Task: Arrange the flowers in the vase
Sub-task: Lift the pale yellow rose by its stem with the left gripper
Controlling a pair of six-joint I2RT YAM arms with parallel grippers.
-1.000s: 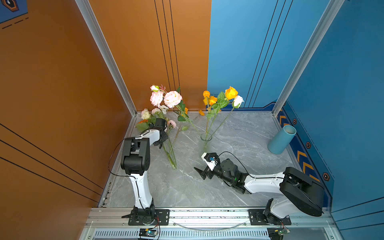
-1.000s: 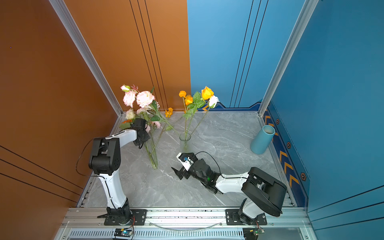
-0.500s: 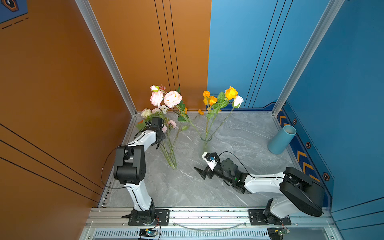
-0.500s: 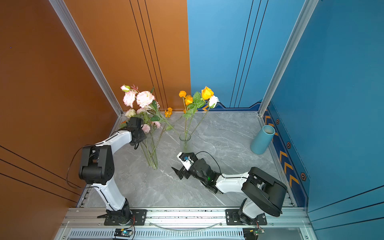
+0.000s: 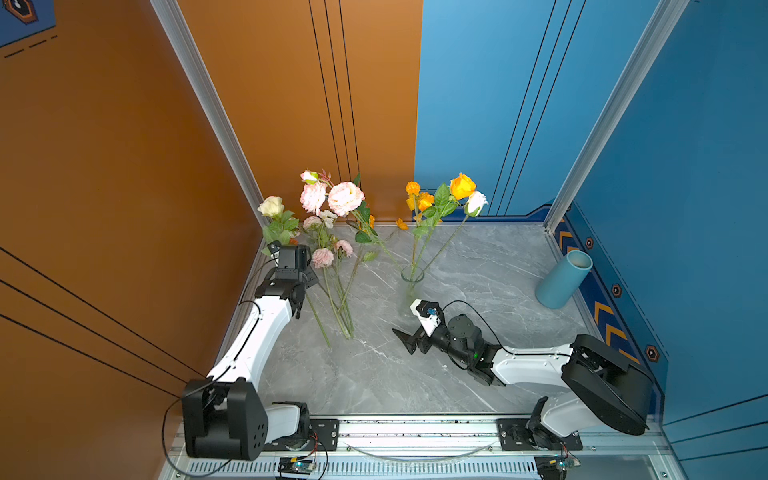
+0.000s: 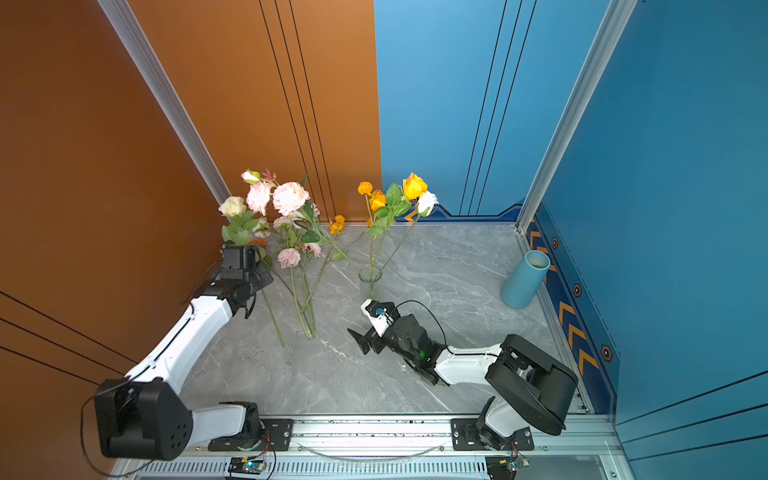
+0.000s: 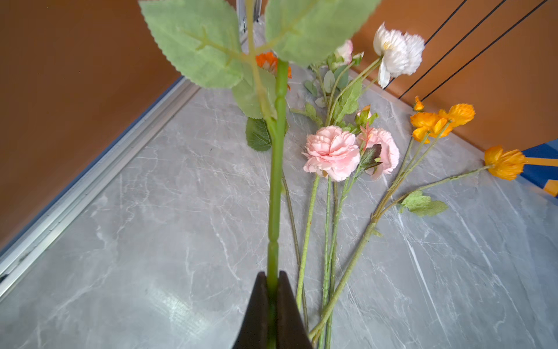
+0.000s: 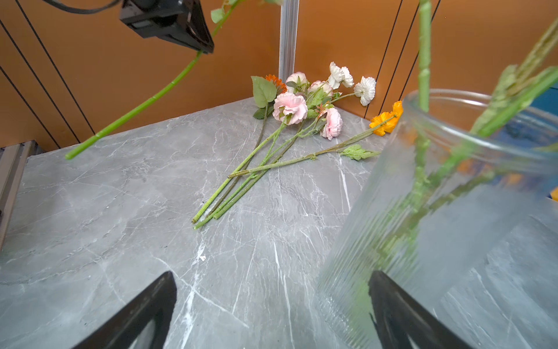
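Green stem (image 7: 276, 181) is clamped in the left gripper's (image 7: 272, 276) closed jaws, clear of the table (image 5: 478, 266), cream bloom (image 5: 271, 205) centre-left. Pick-up looks done; next, swing right and thread the stem's end into the vase (image 5: 411, 277) at centre, near the wide-open right gripper (image 5: 402, 341). Other flowers (image 5: 322, 257) lie between.

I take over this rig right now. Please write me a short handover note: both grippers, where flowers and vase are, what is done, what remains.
Left gripper: shut on the cream rose stem, held apart from the pile.
Right gripper: open, empty, low beside the glass vase.
Done: orange flowers and a white rose stand in the vase.
To do: put the cream rose in, then the pile of pink, white and orange stems lying on the table.
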